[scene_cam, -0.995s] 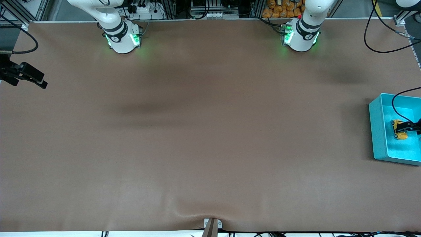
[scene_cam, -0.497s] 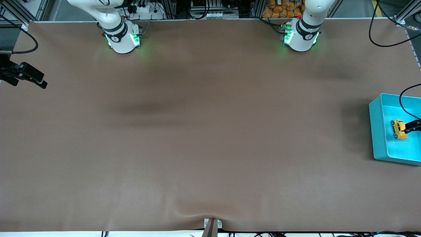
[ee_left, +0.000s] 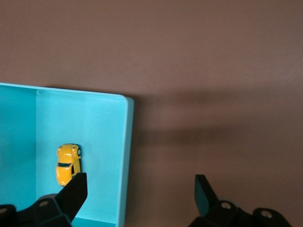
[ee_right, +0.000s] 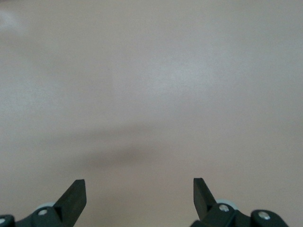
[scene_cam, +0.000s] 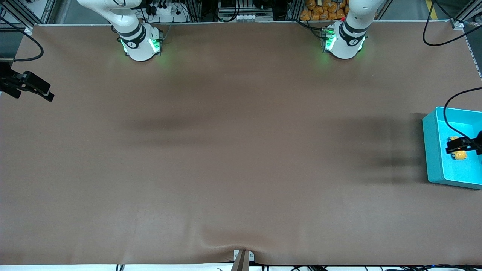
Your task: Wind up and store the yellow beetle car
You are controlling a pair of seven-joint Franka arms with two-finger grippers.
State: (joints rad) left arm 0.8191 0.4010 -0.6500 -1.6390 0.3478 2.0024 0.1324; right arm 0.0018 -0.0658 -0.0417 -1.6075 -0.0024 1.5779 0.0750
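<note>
Front view: we see a wide brown tabletop; nearest the camera it carries nothing of the task.
Bin: a teal bin sits on the tabletop at the left arm's end, partly cut off by the picture's edge.
Car: the yellow car lies inside the bin on its floor, close to the wall facing the middle of the tabletop; in the left wrist view the car rests free on the teal floor, touched by nothing.
Left gripper: the left gripper hangs over the bin, above the car, and covers part of it in the front view; its fingers stand wide apart and hold nothing.
Right gripper: the right gripper waits over the tabletop's edge at the right arm's end, well apart from the bin; its fingers are also spread and empty, with only bare tabletop under them.
Task state: we judge the car stored, since it lies in the bin; whether it was wound we cannot tell.
Risk one: we think a wound spring could send the car rolling into the bin wall or tip it over.
Risk two: if the left gripper were low over the bin, a sideways pull-away could catch the rim and drag the bin.
Risk three: a black cable loops over the bin and could snag its corner.
</note>
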